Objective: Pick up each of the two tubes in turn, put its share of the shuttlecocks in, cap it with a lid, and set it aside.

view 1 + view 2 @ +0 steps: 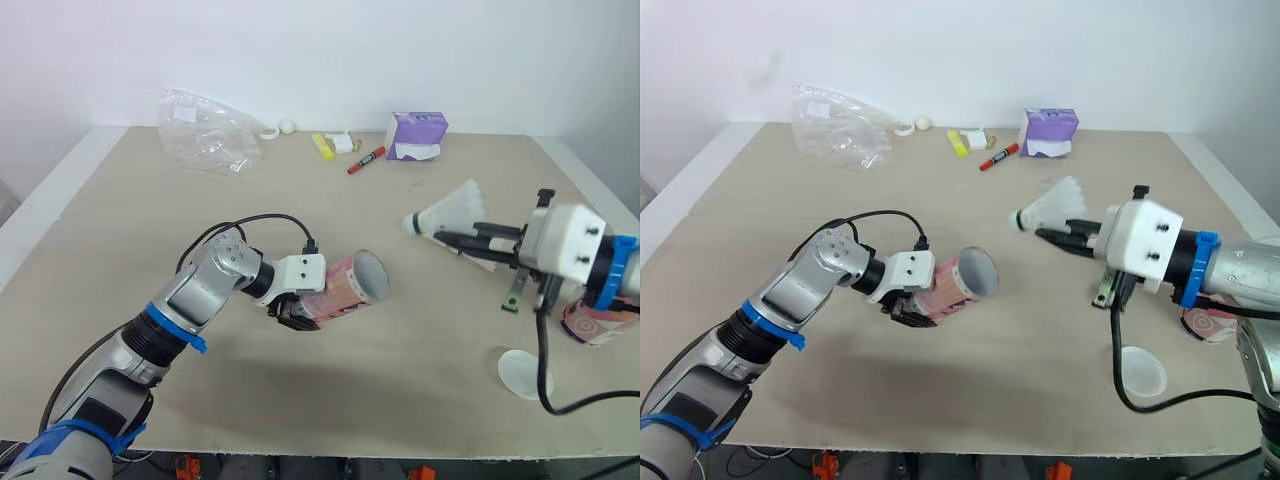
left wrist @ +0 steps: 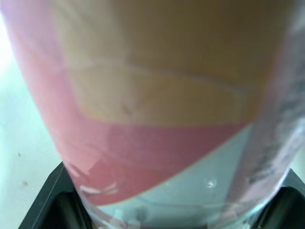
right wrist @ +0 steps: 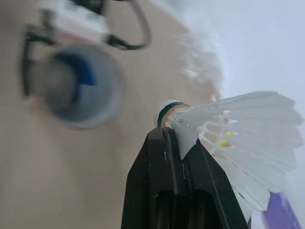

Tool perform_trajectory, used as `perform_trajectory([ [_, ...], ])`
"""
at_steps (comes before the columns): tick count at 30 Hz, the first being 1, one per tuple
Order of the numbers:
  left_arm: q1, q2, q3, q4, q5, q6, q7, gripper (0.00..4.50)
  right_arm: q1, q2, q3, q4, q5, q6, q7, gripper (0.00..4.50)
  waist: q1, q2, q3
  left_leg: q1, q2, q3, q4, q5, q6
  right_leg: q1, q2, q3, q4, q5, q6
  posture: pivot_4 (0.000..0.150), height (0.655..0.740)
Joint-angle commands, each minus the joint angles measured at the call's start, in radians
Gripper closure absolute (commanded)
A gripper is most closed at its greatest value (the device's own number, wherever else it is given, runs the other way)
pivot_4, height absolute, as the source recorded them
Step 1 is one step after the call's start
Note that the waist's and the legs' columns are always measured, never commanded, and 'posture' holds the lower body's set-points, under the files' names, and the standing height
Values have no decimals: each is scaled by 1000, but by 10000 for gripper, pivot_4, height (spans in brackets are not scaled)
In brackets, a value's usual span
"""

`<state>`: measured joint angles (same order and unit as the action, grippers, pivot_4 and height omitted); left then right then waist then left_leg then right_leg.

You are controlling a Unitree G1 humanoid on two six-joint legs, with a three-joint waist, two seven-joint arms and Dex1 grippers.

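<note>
Tube (image 1: 352,283), pink, lies clenched in our left fingers (image 1: 296,316) above the worktop (image 1: 120,230), mouth facing the shuttlecock (image 1: 452,212) that our right fingers (image 3: 162,191) grasp near its cork, apart from it.

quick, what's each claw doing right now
Left claw: closed on the pink tube.
Right claw: closed on a shuttlecock, gripped near its cork end.
</note>
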<state>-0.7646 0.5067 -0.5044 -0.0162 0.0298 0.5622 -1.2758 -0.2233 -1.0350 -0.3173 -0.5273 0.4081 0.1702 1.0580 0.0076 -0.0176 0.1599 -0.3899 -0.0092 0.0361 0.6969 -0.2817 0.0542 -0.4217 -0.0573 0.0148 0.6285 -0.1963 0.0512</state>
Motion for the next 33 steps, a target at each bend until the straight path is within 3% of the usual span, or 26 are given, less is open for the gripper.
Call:
perform_trajectory([
  [1, 3, 0, -31, 23, 1, 54, -5, 12746, 15, -10, -21, -72, 25, -16, 17, 44708, 0, 0, 0, 0, 0, 0, 0, 0, 0, 0, 0, 0, 0, 0, 0, 1500, 7400],
  [15, 9, 7, -52, 8, 15, 45, 18, 12746, -37, 47, 185, -96, -13, 9, -11, 44708, 2, 0, 0, -2, 0, -1, 0, 0, 0, -1, -1, -1, 0, -1, -2, 1500, 7400],
  [21, 12, 2, -61, 8, 20, 36, 28, 12746, -46, 70, 142, -96, 74, 107, -60, 23324, 2, 0, 0, -2, 0, -1, 0, 0, 0, -1, -1, -1, 0, -1, -2, 1500, 7400],
  [27, 9, 2, -66, 12, 19, 27, 29, 12746, 3, 193, -52, -19, 330, 402, -304, 479, 5, -2, -1, -2, 0, -2, 0, 0, 0, -1, -2, -1, 0, -1, -3, 1500, 7400],
  [29, 10, 2, -68, 17, 20, 23, 29, 12746, 52, 190, -82, 44, 303, 431, -313, 479, 5, -2, -1, -2, -1, -3, 0, 0, 0, 0, -4, -1, 0, 2, -7, 1500, 7400],
  [33, 6, -1, -75, 22, 23, 15, 28, 12746, 35, 236, -116, 361, 166, 411, -470, 479, 4, -3, -2, -2, -2, 0, 0, 0, 0, -1, -4, -1, 0, -1, -3, 1500, 7400],
])
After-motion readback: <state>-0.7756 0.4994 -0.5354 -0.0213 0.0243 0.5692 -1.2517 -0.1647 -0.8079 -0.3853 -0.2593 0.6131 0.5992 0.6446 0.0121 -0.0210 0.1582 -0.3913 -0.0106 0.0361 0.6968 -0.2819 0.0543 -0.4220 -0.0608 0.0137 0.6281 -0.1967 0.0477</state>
